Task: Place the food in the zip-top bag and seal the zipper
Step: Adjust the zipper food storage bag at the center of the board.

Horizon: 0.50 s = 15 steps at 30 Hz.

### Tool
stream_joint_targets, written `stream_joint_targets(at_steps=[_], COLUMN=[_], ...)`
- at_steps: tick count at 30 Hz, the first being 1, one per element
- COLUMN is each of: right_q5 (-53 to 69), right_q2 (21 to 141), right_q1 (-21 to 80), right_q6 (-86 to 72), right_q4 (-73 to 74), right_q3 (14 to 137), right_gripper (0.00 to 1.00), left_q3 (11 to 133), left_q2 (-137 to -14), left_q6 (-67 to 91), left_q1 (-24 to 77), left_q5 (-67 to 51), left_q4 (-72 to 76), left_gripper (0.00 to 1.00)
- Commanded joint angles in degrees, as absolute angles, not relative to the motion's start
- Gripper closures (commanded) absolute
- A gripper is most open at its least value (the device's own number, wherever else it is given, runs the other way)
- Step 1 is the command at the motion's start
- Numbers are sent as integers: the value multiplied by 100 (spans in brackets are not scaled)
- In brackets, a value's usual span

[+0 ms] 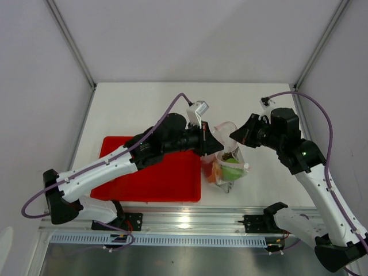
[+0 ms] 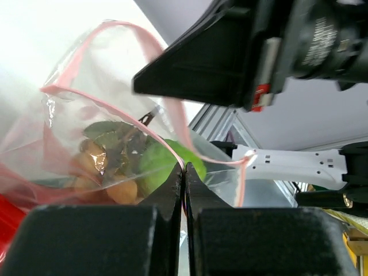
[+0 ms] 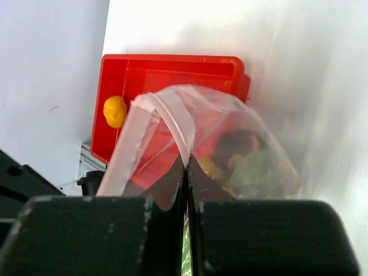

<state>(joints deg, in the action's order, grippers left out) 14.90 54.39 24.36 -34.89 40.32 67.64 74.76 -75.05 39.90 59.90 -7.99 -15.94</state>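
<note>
zip-top bag [image 1: 230,164] held just R of red tray [image 1: 149,184] right edge, near table [image 1: 132,109] front edge; open tabletop behind and to R. Its zipper [image 2: 115,106] is pinched in the closed left gripper [image 2: 184,172]; opposite rim clamped by right gripper [image 3: 187,167]. Mouth gaping, unsealed. green ball [image 2: 167,161], tan balls [image 2: 86,164], green stalks [image 2: 109,135] seen inside; yellow-orange ball [image 3: 115,111] lies in tray.

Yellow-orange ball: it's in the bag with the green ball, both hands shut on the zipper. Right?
No. The yellow-orange ball lies in the red tray, outside the zip-top bag; the right wrist view shows it. The green ball is in the bag, and the left hand and right hand are both shut on the zipper.
</note>
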Motion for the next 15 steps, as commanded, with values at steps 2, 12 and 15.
stream_joint_targets(at_steps=[2, 12, 15], right_q5=[1318, 1362, 1380], right_q2=[5239, 5221, 5221], right_q1=[2426, 2426, 2434], right_q6=[-3322, -3226, -3226], right_q4=[4166, 4192, 4157], right_q3=[7251, 7189, 7181], right_gripper=[100, 100, 100], left_q3=[7402, 6425, 6390], left_q2=[-7638, -7445, -7287], left_q6=[3999, 4184, 4131], left_q1=[5977, 5705, 5643], left_q5=[-756, -844, -669], left_q4=[-1819, -1555, -1705], left_gripper=[99, 99, 95])
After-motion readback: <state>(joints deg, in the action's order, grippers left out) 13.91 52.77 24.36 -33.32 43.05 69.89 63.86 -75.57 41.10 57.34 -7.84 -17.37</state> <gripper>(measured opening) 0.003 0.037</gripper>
